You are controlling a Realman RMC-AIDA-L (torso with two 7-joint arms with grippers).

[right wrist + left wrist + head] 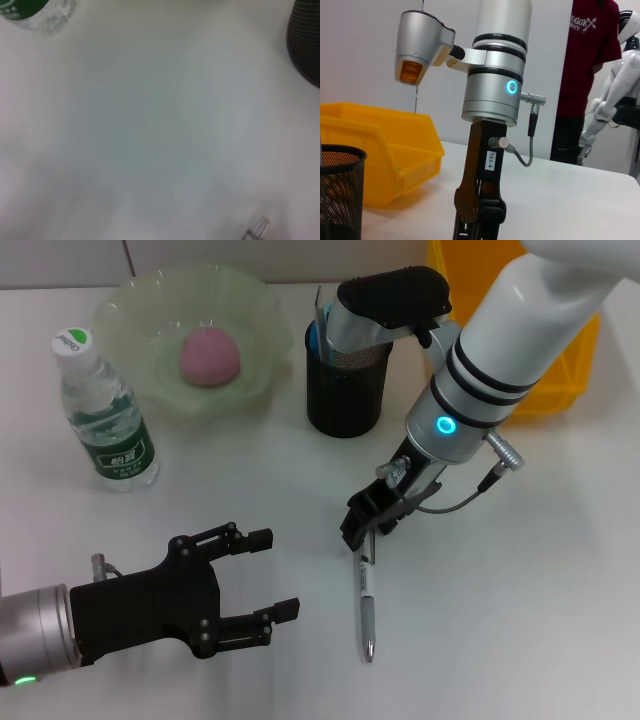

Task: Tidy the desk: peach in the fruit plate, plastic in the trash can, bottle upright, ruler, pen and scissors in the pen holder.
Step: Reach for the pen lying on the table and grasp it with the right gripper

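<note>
A smooth white tabletop [520,600] fills the head view; a plain pale wall [360,55] rises behind it in the left wrist view; a person in a dark red T-shirt [582,60] stands beyond the far edge, beside a white humanoid figure [612,95]; lighting is even, shadows soft.

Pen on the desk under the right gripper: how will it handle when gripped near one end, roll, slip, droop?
The pen looks slim and round, so a nudge would probably roll it. Its silvery barrel seems smooth, so it may slip or pivot if pinched lightly. The right gripper sits over its upper end, well off the middle, so the tip will likely droop on lifting. It looks rigid and light.
</note>
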